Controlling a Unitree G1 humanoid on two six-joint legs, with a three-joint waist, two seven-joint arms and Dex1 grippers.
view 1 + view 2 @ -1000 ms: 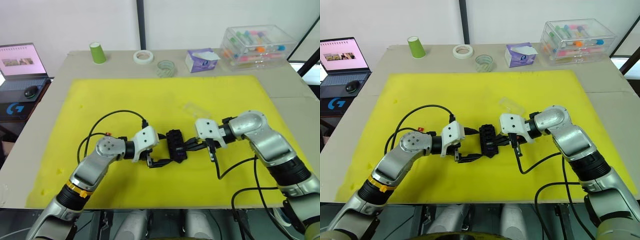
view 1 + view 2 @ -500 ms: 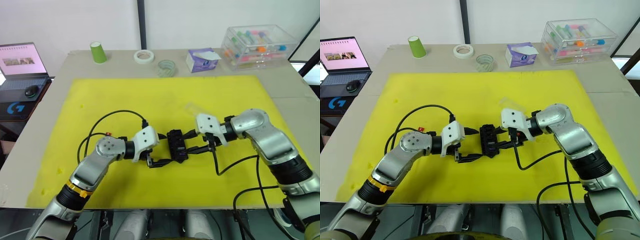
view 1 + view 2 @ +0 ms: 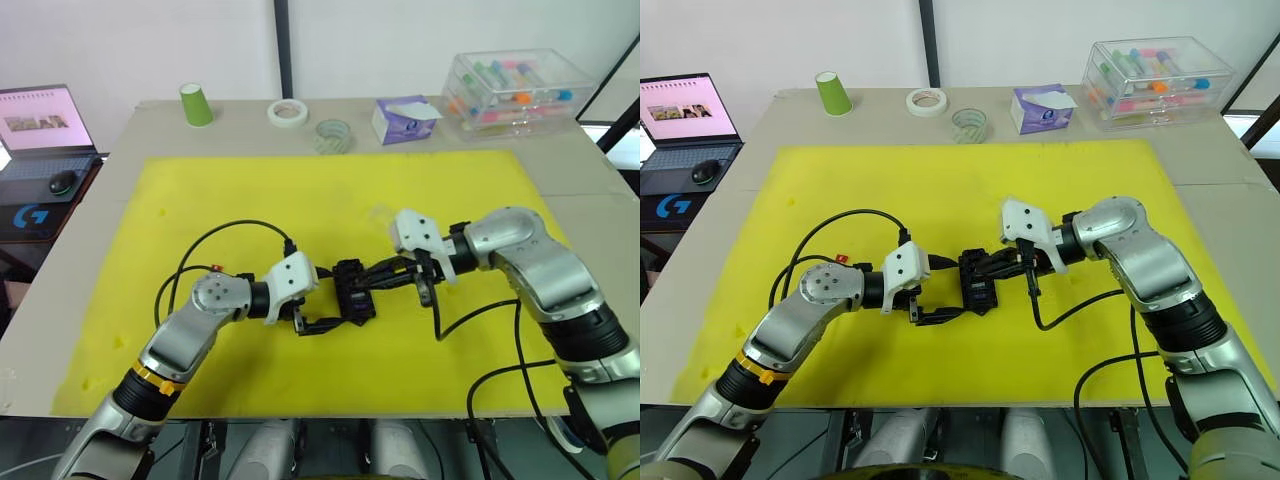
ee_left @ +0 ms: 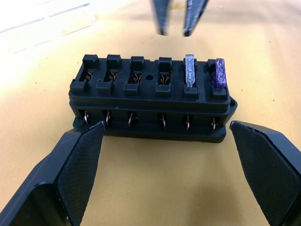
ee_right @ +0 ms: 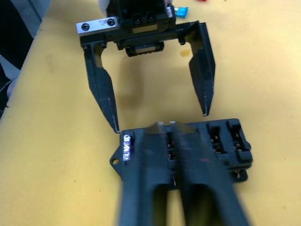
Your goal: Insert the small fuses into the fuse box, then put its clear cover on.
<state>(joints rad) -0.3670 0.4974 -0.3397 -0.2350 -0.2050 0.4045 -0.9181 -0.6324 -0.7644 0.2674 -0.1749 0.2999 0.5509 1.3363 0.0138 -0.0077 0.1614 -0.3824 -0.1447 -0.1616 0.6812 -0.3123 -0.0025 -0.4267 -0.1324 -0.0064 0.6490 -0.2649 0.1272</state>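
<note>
Since any fuse has to go straight down into a slot, what matters is how the fuse box [image 3: 353, 291] lies under the right gripper [image 4: 175, 32]. On the yellow mat [image 3: 200, 190] the box's long axis runs roughly from 12 to 6 o'clock. Its row of six slots faces up.

The right gripper reaches in from 3 o'clock, across that axis, and it is the nearer one, with its tips hanging just above the row. Its fingers [image 4: 161, 19] are nearly together, with a slim gap in which I can see no fuse.

Two slots at the 6 o'clock end are filled, one with a pale grey fuse [image 4: 189, 70] and the end one with a purple fuse [image 4: 217, 73]. The other four, toward 12 o'clock, are empty. The tips sit about over the boundary, so the next free slot is probably a little toward 12 o'clock from them.

The left gripper [image 4: 167, 127] comes from 9 o'clock, spread wide and holding nothing. Its fingertips are just at the box's long side, one toward each end.

The clear cover [image 4: 47, 27] lies on the mat beyond the box at about 1 o'clock, apart from it. A teal fuse [image 5: 181, 9] lies loose behind the left gripper.

A second ago the right wrist sat lower, with its tips at the box's 3 o'clock side. Half a second ago its fingers were spread wider. Now it has risen, narrowed and moved over the top. Box and left gripper have not shifted.
</note>
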